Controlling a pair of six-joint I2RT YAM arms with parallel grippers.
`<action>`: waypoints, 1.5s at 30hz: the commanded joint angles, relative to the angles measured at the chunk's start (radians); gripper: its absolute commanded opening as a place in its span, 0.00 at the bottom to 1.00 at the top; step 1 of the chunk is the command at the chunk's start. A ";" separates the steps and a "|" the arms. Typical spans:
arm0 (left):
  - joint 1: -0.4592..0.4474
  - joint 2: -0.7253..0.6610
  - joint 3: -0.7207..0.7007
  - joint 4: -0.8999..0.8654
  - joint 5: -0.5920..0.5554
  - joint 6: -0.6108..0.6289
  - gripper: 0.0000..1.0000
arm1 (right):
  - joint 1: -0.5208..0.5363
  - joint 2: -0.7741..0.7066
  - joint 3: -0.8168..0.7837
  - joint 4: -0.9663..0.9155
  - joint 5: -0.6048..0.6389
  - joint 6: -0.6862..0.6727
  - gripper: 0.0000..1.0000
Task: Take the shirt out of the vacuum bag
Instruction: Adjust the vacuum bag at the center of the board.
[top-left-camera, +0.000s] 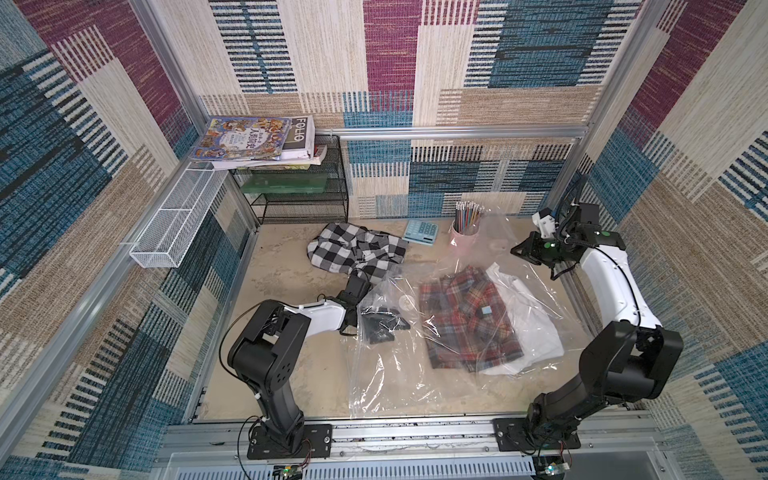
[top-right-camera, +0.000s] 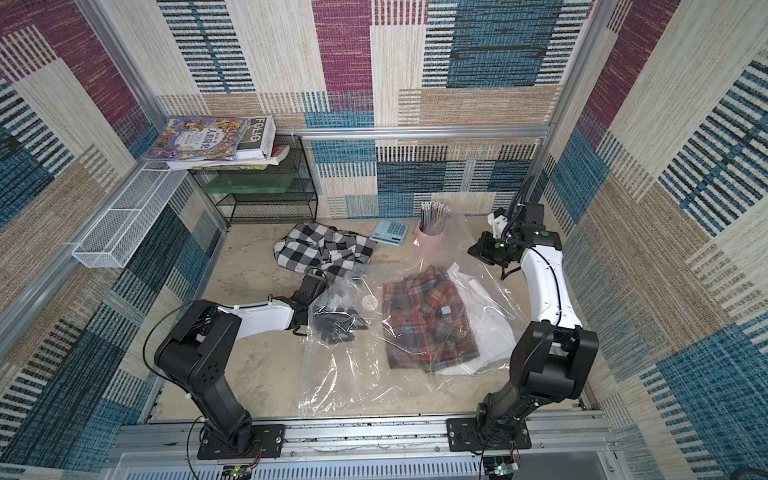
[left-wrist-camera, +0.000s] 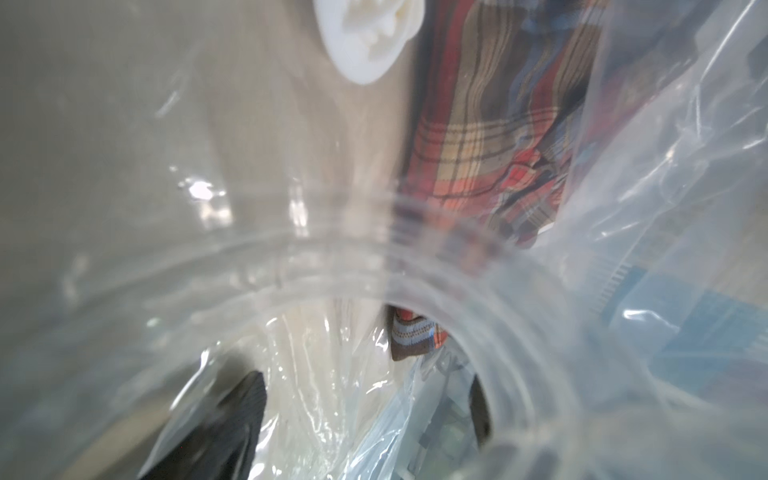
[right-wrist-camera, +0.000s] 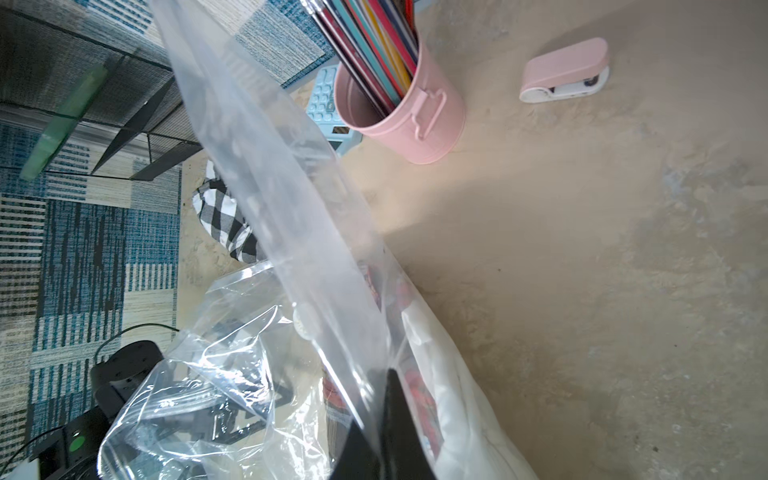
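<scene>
Patchwork woven panels (top-left-camera: 390, 62) of blue, maroon and cream wall in a mottled beige bench (top-left-camera: 282, 299). Across it sprawls the large clear crinkly vacuum bag (top-left-camera: 386, 374), with a folded red plaid shirt (top-left-camera: 465, 320) inside, touching a white cloth (top-left-camera: 536, 336). The left gripper (top-left-camera: 384, 326) lies within the bag's mouth, fingers apart — the right gripper (top-left-camera: 517, 250) has its fingers clamped on a raised edge of the plastic. Behind them are a black-and-white checked shirt (top-left-camera: 353, 249), a pink metal bucket of pencils (top-left-camera: 464, 240) and a black wire rack (top-left-camera: 299, 195).
</scene>
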 joint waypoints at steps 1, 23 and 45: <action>0.000 0.023 -0.017 0.061 0.017 -0.003 0.80 | 0.015 -0.023 0.021 -0.009 -0.055 0.035 0.00; -0.035 0.074 -0.109 0.134 -0.074 -0.078 0.83 | 0.157 -0.096 0.078 -0.012 -0.086 0.207 0.00; -0.126 0.180 0.004 -0.077 -0.321 -0.115 0.56 | 0.168 -0.169 -0.129 0.068 -0.106 0.213 0.00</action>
